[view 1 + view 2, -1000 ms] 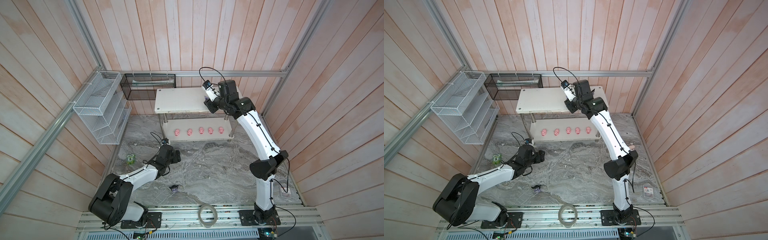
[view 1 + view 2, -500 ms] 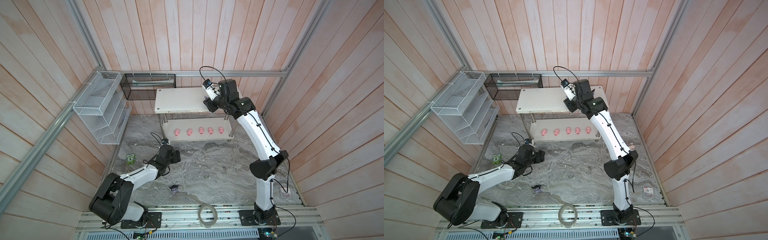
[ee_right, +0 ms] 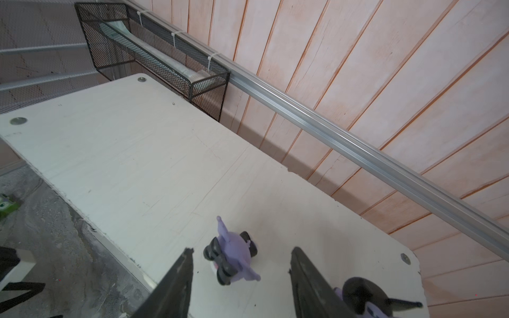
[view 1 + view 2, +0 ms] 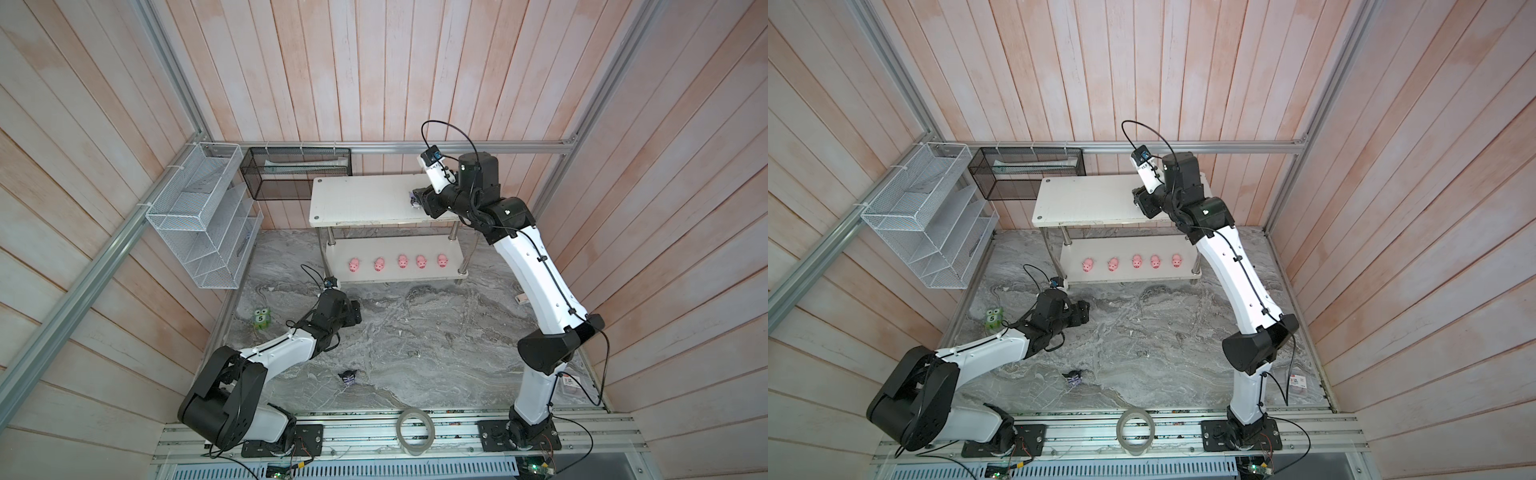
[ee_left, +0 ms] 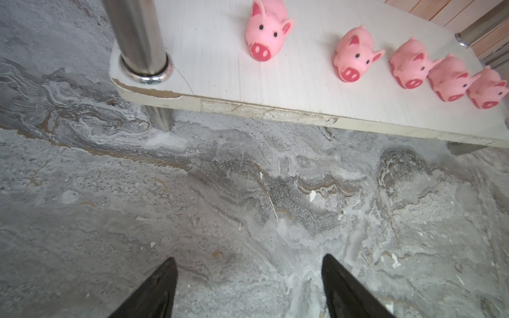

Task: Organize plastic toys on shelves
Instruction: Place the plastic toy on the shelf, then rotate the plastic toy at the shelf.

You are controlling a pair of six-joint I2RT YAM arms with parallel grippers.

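One figurine [image 3: 231, 256] is flanked, untouched, by the wide-set right tool [image 3: 242, 250]; the left tool [image 5: 248, 257] is held wide too.

The fingers [image 3: 176, 286] of my right gripper [image 3: 242, 249] look matt black plastic. The shelves' board [image 5: 220, 68] is matt white laminate, chipped rough at its edge; its legs [image 5: 137, 35] are glossy chrome. The pigs [image 5: 265, 30] look matt and rubbery, the purple figurine [image 3: 234, 253] smooth plastic, the tabletop [image 5: 248, 206] grainy grey.

Over the last second the right hand [image 3: 242, 250] spread its fingers wider. The purple figurine [image 3: 232, 252] between them came free, resting on top of the shelves [image 3: 137, 154] and touching neither finger.
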